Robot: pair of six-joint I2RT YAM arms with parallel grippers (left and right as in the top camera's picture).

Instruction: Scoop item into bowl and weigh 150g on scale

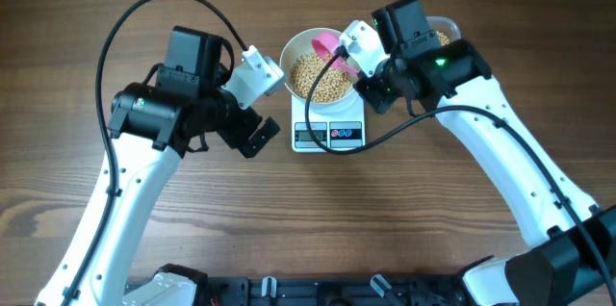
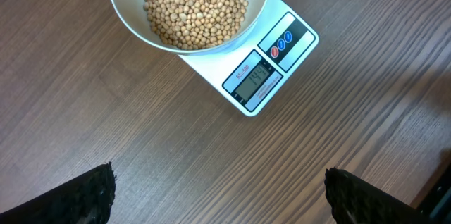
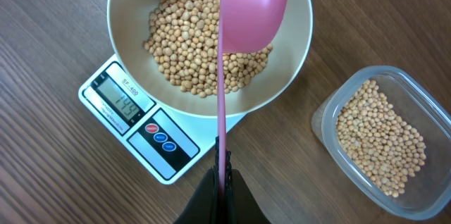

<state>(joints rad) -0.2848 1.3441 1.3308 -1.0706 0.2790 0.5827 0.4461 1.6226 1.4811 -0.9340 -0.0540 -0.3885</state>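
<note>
The right claw [image 3: 222, 182] is clenched on the thin handle of a pink scoop [image 3: 254, 2], its two fingers pressed together around the handle's near end. From the claw the handle runs straight ahead, and the scoop's head hangs over the far half of the white bowl [image 3: 123, 13], above the beans [image 3: 183, 48] (whether it touches them I cannot tell). The beans lie in a heap across the bottom of the bowl, well below its rim. The bowl sits on the scale [image 3: 180, 168], just ahead of this claw and a little to its left. The scale's front corner sticks out from under the bowl nearest the claw, with the display [image 3: 125, 102] and the buttons [image 3: 161, 138] facing up; the digits look like 144. Off to the claw's right, apart from the scale, a clear tub [image 3: 419, 97] rests on the counter [image 3: 63, 182] with more of the beans spread over its floor.

The left claw [image 2: 222, 196] is released, its dark fingers [image 2: 91, 196] spread wide at the bottom corners of its own view with only bare counter between them. The bowl and scale lie ahead of it, well apart from the fingertips, the scale's display corner pointing back toward the claw. Seen from overhead, this claw sits to the left of the scale.
</note>
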